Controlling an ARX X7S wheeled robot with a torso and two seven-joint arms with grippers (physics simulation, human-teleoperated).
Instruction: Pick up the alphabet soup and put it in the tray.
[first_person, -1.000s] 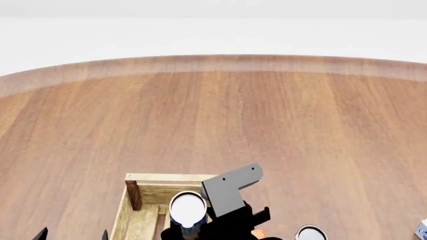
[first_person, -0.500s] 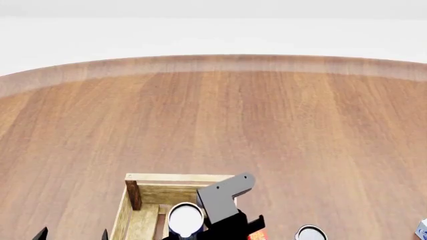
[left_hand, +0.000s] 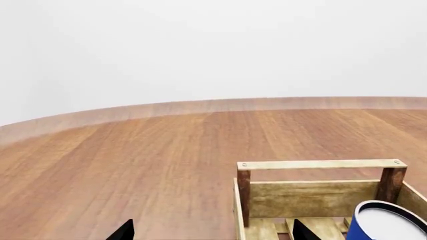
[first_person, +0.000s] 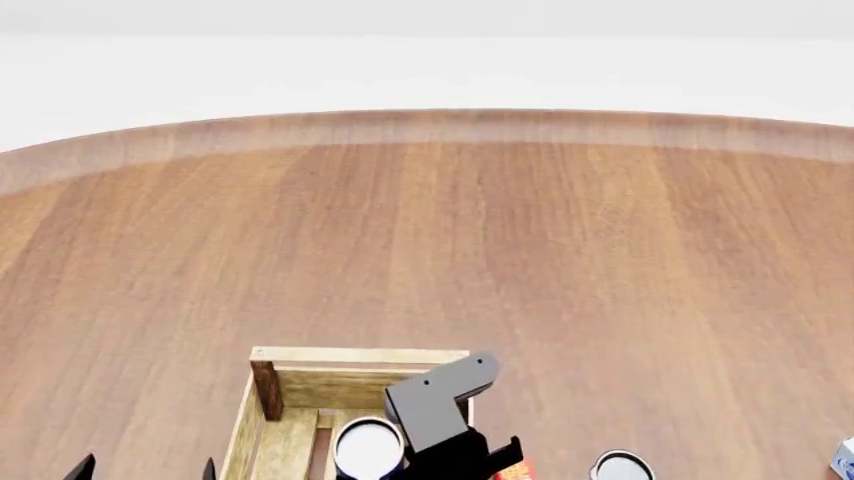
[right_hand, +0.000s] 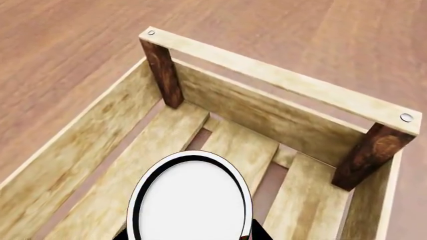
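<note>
1. The alphabet soup (right_hand: 192, 204) is a cylinder with a plain white, dark-rimmed top and a blue side, upright inside the tray (right_hand: 267, 70) over its slatted floor, near the far end wall
2. The tray is pale, grainy wood with low plank sides, gaps between the floor slats, and 2 dark brown corner posts at its far end, topped by a rail with round fasteners
3. The right claw (right_hand: 190, 235) shows only as dark tips on either side of the can's base; a firm pinch cannot be confirmed
4. The left claw (left_hand: 210, 231) shows 2 black tips set wide apart, holding nothing
5. The bench (first_person: 427, 250) is reddish-brown planked wood with a curved paler far edge, against a plain white backdrop
</note>
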